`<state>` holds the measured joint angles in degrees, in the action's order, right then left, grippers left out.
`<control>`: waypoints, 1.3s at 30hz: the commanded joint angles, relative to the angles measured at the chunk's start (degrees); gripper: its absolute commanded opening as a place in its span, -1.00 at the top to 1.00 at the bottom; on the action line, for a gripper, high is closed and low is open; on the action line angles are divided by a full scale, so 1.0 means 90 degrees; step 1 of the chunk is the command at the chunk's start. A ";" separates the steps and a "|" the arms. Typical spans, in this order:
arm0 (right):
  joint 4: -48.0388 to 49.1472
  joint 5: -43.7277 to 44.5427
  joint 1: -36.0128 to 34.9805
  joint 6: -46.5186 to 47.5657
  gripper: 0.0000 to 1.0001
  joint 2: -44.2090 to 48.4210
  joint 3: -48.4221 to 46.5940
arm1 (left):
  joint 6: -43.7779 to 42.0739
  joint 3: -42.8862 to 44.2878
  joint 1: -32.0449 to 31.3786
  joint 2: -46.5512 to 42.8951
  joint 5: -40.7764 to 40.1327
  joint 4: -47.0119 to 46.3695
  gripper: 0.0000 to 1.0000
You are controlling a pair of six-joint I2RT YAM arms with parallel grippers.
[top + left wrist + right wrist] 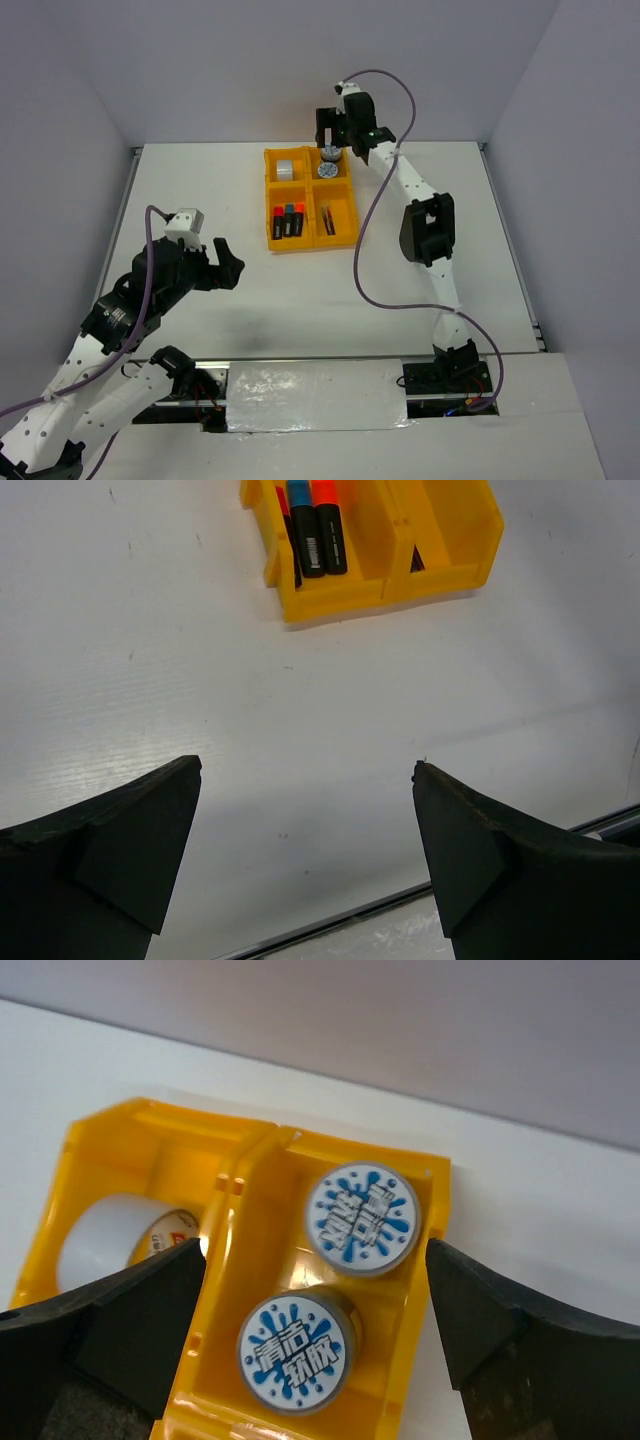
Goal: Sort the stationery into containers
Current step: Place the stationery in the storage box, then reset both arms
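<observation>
Blocking tape ring (100, 1240): right fingers (120, 1345)

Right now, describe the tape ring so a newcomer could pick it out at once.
Find the yellow four-compartment tray on the white table. The tape ring sits alone in its far-left compartment, as the top view shows it. Unlike the two round rolls in the compartment to its right, it is plain pale grey, without any blue splash print.
</observation>
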<state>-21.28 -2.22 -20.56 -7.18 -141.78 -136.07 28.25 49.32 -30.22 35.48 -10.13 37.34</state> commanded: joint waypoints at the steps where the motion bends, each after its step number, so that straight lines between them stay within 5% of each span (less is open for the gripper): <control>1: 0.0226 0.0061 -0.0138 0.0192 -0.99 0.1123 -0.0174 | -0.0131 -0.0002 0.0027 0.0041 -0.0027 -0.0194 -0.99; 8: -0.0282 0.0421 -0.0148 0.0251 -0.99 0.1707 -0.0030 | -0.0024 0.0047 0.0047 0.0091 -0.0358 -0.0097 -0.99; 12: -0.0253 0.1648 -0.0362 0.0231 -0.99 0.3678 0.2219 | 0.0083 0.0174 0.0339 0.0450 -0.0826 -0.0019 -0.99; 16: -0.0351 0.2966 -0.0956 0.0037 -0.99 0.6631 0.4655 | 0.0250 0.0418 0.1390 0.1163 -0.1054 0.0226 -0.99; 21: -0.0798 0.3245 -0.1095 -0.0813 -0.99 0.9583 0.7485 | 0.0065 0.0594 0.2983 0.1546 -0.0427 0.0099 -0.99; 23: -0.1139 0.3235 -0.1085 -0.0988 -0.99 1.0193 0.8200 | 0.0006 0.0750 0.3084 0.1478 -0.0718 0.0157 -0.99; 32: -0.2760 0.3061 -0.1105 -0.1448 -0.99 1.2148 0.9211 | -0.0063 0.0468 0.3084 -0.0131 -0.1200 0.0109 -0.98; 39: -0.2753 0.2639 -0.1105 -0.1273 -0.99 1.3262 0.9240 | 0.0005 0.0087 0.3074 -0.1071 -0.0886 0.0051 -0.98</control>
<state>-45.87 23.46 -30.24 -19.31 -25.26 -52.05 28.64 51.99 -2.70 27.18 -19.25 39.59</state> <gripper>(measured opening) 0.996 0.993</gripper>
